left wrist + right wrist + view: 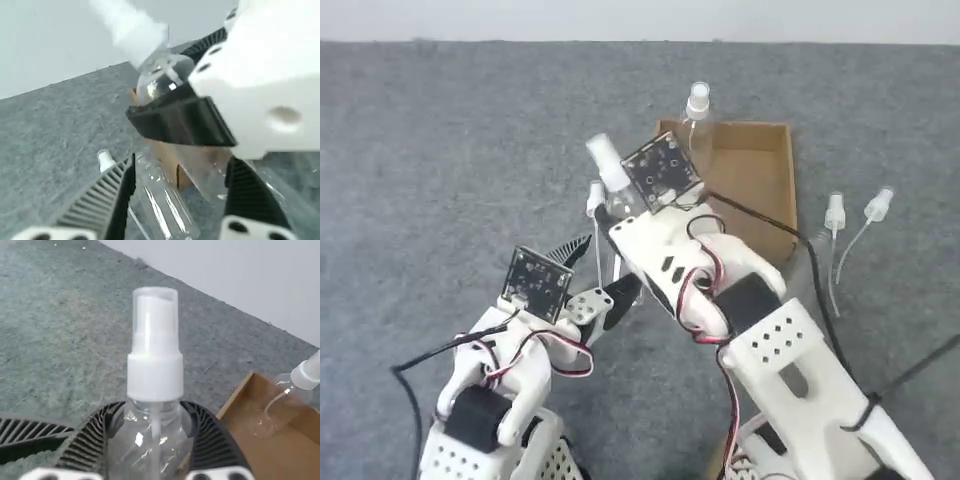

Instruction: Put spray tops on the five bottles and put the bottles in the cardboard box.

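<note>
Grey felt tabletop (440, 150): right gripper (150, 432) clamps the body of a clear spray-topped bottle (612, 175) just left of the cardboard box (775, 190), left gripper (180, 195) spread wide nearby; likely light, thin-walled and slippery, so best gripped gently mid-body.

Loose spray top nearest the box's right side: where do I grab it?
Probably the white head of the spray top, from above, jaws across it: it lies flat on the carpet and its thin tube looks too slender to pinch.
</note>
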